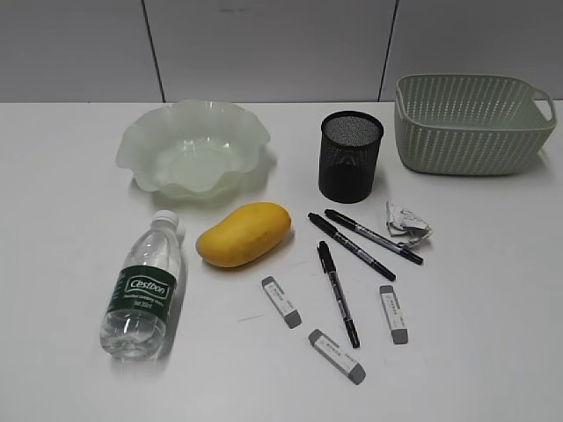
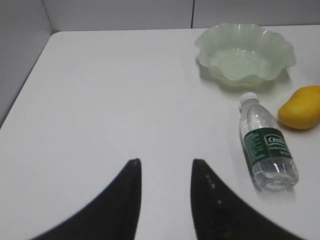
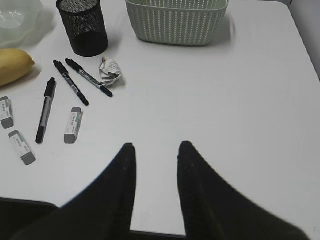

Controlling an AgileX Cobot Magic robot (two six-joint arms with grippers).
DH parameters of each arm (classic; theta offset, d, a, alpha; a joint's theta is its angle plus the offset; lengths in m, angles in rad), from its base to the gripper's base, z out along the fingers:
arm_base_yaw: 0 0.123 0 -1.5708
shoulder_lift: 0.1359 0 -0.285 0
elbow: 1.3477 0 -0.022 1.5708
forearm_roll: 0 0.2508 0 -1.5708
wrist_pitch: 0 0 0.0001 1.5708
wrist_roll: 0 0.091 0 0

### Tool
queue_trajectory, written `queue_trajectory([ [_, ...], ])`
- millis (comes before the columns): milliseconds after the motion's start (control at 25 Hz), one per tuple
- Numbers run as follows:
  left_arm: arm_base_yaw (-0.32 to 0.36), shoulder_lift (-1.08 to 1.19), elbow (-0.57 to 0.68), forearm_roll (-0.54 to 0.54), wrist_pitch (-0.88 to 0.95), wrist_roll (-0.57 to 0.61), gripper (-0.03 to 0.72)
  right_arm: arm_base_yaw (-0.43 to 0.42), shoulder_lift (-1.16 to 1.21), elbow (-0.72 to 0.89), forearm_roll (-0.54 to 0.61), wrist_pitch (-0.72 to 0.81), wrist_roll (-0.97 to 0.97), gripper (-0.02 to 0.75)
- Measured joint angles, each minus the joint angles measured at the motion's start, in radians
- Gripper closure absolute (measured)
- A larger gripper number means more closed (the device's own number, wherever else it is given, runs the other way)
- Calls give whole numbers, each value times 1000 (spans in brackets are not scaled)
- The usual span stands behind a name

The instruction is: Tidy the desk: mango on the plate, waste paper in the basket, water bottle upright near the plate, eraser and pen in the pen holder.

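- The pen holder stands upright near the middle of the counter, mouth up and with nothing in it that shows, so it serves as the landmark for everything else.
- The plate sits to the left of the pen holder, bare inside; the mango lies on the counter in front of and left of the holder, near the plate's front rim but not on it.
- The water bottle lies on its side further left of the pen holder than the mango, cap pointing toward the plate; it needs standing up.
- The basket stands to the right of the pen holder, open side up; nothing shows inside it. The waste paper rests in front of and right of the holder, touching the end of one pen.
- Three pens lie flat in front of the pen holder, two side by side and one nearer the camera; three erasers lie flat beyond them, further from the holder.
- The left claw hovers over bare counter well left of the pen holder, jaws apart and holding nothing.
- The right claw hovers over bare counter well right of the pen holder, jaws likewise apart and empty.
- Judging from this layout, no part of the tidying is done yet.
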Motion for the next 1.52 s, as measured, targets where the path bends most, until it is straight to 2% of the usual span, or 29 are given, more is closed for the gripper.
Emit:
queue_trajectory([
  [1000,0,6,0,-16,-1,4,435,0,0,0,0,0,0,494],
  [1160,0,183,-13,-165,-7,211,433,0,0,0,0,0,0,494],
  [1280,-6,411,-35,-304,-147,408,391,0,0,0,0,0,0,494],
  [1360,-20,557,-57,-467,-268,558,317,0,0,0,0,0,0,494],
  [1440,-38,727,-92,-625,-343,711,210,0,0,0,0,0,0,494],
  [1520,-78,912,-140,-726,-376,831,134,0,0,0,0,0,0,494],
])
